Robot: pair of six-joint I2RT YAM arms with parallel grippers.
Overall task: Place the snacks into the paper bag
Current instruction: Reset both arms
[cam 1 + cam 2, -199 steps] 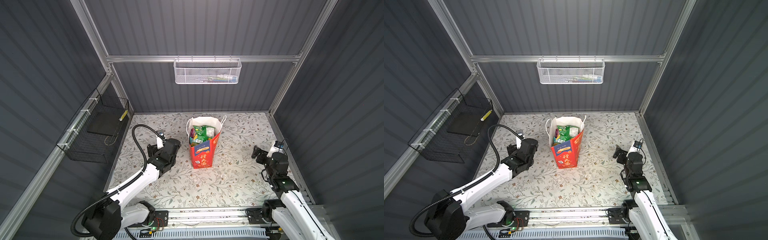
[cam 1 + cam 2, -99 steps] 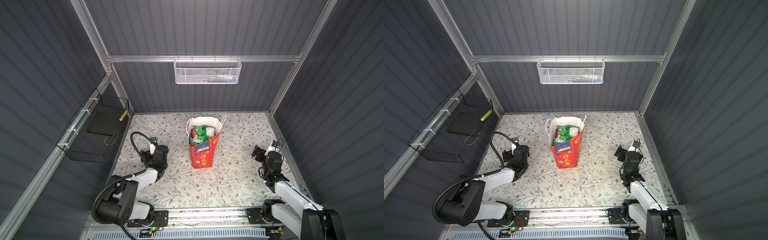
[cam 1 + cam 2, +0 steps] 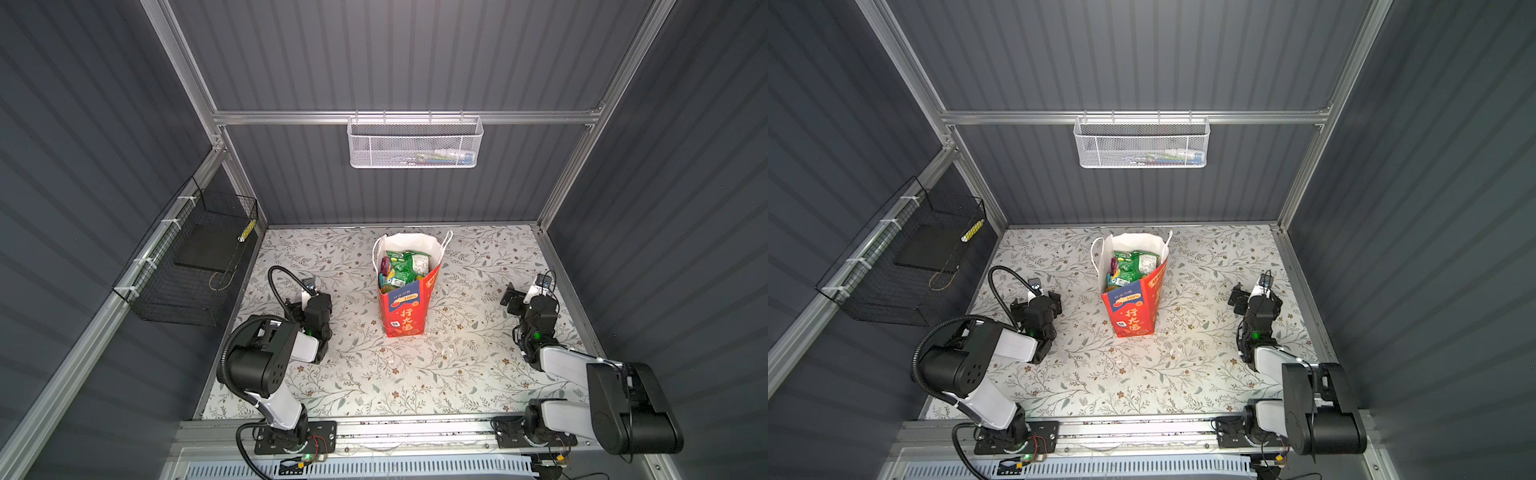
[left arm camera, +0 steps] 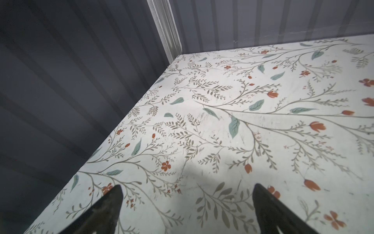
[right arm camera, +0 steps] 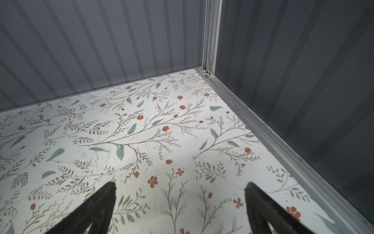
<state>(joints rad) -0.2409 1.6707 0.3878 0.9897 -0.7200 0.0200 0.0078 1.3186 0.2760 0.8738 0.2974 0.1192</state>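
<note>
The red paper bag stands upright mid-table, its white mouth open. Several snacks fill it to the rim, green packets on top. My left gripper rests low over the mat left of the bag, well apart from it. In the left wrist view the left gripper is open over bare floral mat. My right gripper sits near the right wall. In the right wrist view the right gripper is open and holds nothing. No snack lies loose on the mat.
A white mesh basket hangs on the back wall. A black wire basket hangs on the left wall. The floral table is boxed in by grey walls and an aluminium rail along its right side.
Both arms have folded back toward their bases, elbows raised. The left gripper came down lower over the mat; the right gripper shifted little. Both stayed open.
</note>
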